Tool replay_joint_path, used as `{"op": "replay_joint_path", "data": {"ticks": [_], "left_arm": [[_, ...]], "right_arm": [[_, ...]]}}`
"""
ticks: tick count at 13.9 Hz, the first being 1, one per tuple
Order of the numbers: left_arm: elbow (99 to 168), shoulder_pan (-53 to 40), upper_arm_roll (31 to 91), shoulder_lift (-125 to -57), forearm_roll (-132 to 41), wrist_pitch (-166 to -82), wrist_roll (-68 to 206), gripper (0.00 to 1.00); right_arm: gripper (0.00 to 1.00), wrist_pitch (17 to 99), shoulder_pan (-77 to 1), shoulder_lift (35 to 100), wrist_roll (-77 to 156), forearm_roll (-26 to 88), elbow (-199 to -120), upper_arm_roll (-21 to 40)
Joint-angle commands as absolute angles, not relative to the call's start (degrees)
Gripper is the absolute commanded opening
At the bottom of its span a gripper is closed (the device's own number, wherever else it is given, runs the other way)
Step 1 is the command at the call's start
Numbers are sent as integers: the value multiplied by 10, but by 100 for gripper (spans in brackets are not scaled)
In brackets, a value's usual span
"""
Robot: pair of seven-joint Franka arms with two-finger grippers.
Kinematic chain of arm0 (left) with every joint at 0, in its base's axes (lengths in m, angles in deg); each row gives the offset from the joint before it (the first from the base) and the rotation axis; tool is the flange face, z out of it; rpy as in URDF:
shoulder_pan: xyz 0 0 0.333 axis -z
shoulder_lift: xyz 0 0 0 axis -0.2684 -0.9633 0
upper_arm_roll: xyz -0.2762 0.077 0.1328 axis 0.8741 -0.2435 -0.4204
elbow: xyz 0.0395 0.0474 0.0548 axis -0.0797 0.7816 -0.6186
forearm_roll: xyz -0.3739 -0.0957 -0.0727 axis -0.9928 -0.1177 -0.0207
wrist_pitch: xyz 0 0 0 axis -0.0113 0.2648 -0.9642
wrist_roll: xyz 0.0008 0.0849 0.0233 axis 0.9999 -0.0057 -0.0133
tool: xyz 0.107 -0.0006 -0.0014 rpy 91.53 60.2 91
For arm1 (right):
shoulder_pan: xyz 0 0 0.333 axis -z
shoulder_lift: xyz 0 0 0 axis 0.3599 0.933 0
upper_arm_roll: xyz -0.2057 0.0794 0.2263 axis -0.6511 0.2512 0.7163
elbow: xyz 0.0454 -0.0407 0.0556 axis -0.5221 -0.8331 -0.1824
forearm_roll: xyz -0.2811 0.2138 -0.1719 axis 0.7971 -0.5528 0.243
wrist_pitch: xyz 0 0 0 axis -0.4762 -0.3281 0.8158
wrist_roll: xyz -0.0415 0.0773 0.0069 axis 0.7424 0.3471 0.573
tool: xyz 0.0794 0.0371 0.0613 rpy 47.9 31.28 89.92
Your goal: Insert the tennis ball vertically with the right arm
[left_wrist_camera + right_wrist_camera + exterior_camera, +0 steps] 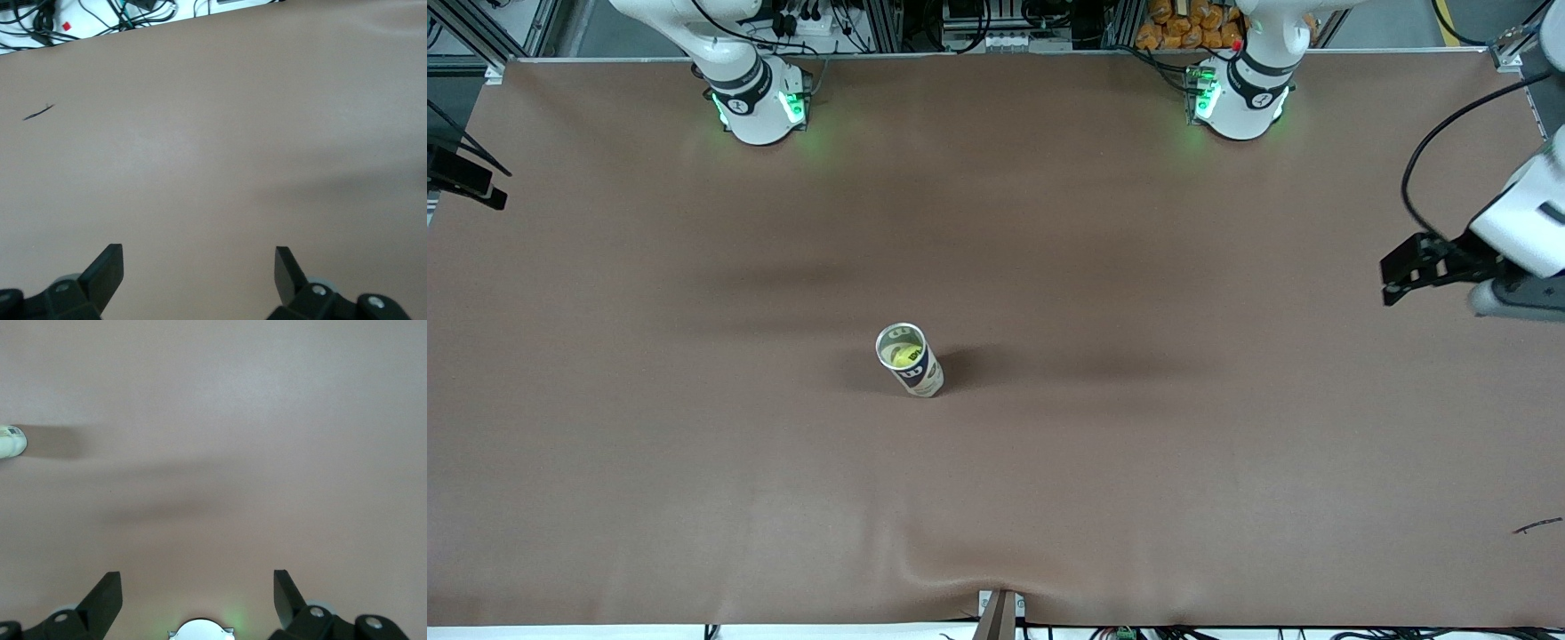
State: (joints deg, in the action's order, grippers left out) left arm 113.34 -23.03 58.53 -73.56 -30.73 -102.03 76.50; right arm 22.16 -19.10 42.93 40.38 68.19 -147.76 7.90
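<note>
A clear tennis-ball can [918,372] with a dark label stands upright in the middle of the table. A yellow-green tennis ball [898,354] lies inside it, seen through its open top. A sliver of the can shows at the edge of the right wrist view [9,442]. My right gripper [197,588] is open and empty, high over the table near its own base, well apart from the can; its fingers show at the left edge of the front view. My left gripper [1392,277] is open and empty [199,263], moving over the table's left-arm end.
The brown table cover [1138,444] has a wrinkle at its edge nearest the front camera. A small dark mark [1538,526] lies near the left-arm end, also in the left wrist view [38,112]. The right arm's base [758,102] and the left arm's base [1240,98] stand at the table's farthest edge.
</note>
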Motion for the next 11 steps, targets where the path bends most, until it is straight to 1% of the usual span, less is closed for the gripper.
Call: {"op": "replay_joint_path", "data": {"ticks": [1,4,5,6,7,8,9,11], "left_arm": [[1163,-241,584,-695,-346,-987,766,100],[1228,-239,579,-634,-360,-986,759,100],[1250,-228,556,-618,-362,-986,759,100],[1274,-187,522,-601,-362,-988,758,100],[1289,-154,486,-588,-362,-990,757,100],[1295,-137,467,-585,-362,-989,757,100],[1297,-132,462,-579,-362,-988,756,100],[1329,-129,455,-547,-362,-998,754,100]], "right_arm": [[100,216,-179,428,403,673,-1474,84],[100,216,-181,428,403,673,-1474,85],[100,216,-181,428,402,673,-1474,85],[100,217,-181,427,401,673,-1473,85],[100,218,-181,428,401,673,-1474,85],[100,218,-180,428,401,673,-1474,85],[100,220,-180,428,401,673,-1474,85],[100,225,-184,428,401,673,-1474,86]]}}
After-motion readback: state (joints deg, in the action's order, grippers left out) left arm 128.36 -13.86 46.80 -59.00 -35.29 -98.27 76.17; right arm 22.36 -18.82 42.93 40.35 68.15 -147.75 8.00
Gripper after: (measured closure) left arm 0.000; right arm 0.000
